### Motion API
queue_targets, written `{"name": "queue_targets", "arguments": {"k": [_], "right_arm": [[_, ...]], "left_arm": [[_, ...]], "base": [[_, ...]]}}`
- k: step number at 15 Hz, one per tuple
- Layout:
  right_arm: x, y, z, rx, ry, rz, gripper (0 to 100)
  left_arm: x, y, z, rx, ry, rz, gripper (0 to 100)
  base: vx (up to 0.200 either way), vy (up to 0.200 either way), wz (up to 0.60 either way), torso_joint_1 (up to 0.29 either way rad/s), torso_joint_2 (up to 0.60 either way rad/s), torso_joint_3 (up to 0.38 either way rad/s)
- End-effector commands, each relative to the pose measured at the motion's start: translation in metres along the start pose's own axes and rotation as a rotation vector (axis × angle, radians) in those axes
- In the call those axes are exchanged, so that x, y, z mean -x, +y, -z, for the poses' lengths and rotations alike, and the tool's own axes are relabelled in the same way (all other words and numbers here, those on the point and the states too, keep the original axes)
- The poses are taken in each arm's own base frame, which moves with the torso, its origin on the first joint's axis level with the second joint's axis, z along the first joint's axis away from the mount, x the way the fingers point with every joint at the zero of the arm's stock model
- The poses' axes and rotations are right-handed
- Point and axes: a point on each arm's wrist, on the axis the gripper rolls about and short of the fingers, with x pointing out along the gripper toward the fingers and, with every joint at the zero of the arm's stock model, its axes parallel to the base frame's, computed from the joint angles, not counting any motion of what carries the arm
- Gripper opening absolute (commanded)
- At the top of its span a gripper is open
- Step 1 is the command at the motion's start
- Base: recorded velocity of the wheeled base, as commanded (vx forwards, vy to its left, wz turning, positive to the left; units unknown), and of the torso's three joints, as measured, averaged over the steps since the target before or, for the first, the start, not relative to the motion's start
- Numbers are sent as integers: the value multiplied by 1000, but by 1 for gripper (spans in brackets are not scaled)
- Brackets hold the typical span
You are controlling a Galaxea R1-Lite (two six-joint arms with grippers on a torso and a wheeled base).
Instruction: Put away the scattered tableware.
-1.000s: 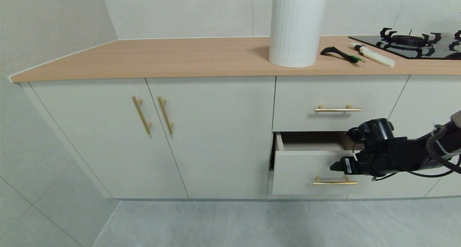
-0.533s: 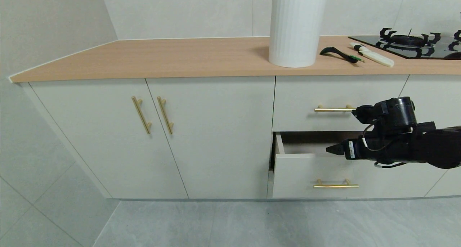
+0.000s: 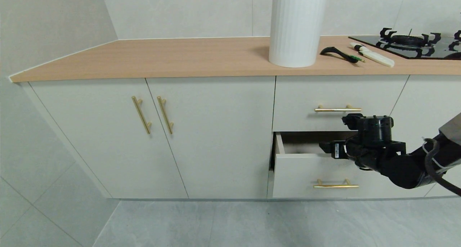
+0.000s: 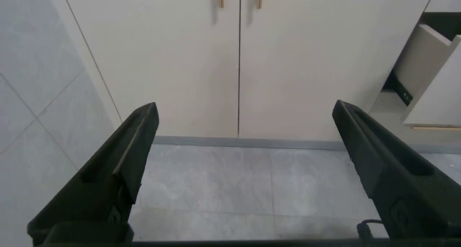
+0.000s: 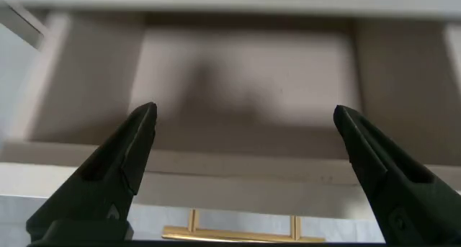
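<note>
On the tabletop (image 3: pixel 162 59) we find a tall canister (image 3: pixel 295 27), with a curved utensil (image 3: pixel 340 53), a knife (image 3: pixel 372 55) and the hob (image 3: pixel 410 45) at its 3 o'clock. At its 6 o'clock a shut drawer (image 3: pixel 335 95) sits over an open drawer (image 3: pixel 306 169), with cabinet doors (image 3: pixel 151 131) at their 9 o'clock. Our right tool (image 3: pixel 322 146) hangs above the open drawer.

The lower drawer (image 3: pixel 306 169) stands partly open. Its mouth is a shallow slot between its own front panel and the closed upper drawer (image 3: pixel 324 92), whose brass handle (image 3: pixel 338 109) juts out just above. The right gripper (image 3: pixel 326 148), jaws wide apart, sits at that slot. On the bench (image 3: pixel 162 58), a tall ribbed white cylinder (image 3: pixel 295 27) and the gas hob (image 3: pixel 410 43) flank the black utensil (image 3: pixel 338 53) and the white utensil (image 3: pixel 372 56). Left of the cylinder runs open wood.
</note>
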Motion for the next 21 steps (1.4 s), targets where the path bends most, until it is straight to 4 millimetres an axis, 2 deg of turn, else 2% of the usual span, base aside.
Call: {"name": "queue_targets", "arguments": {"k": [1,18,21], "right_arm": [[-7,0,10,4,29,3,100],[11,-3,4,20,159,5,100],[22,-3,2,27,215,-22,100]], "left_arm": [[0,0,0,0,0,-1,100],[0,0,0,0,0,-1,100],[0,0,0,0,0,-1,100]], "base": [[0,0,0,0,0,0],[0,0,0,0,0,0],[0,0,0,0,0,0]]}}
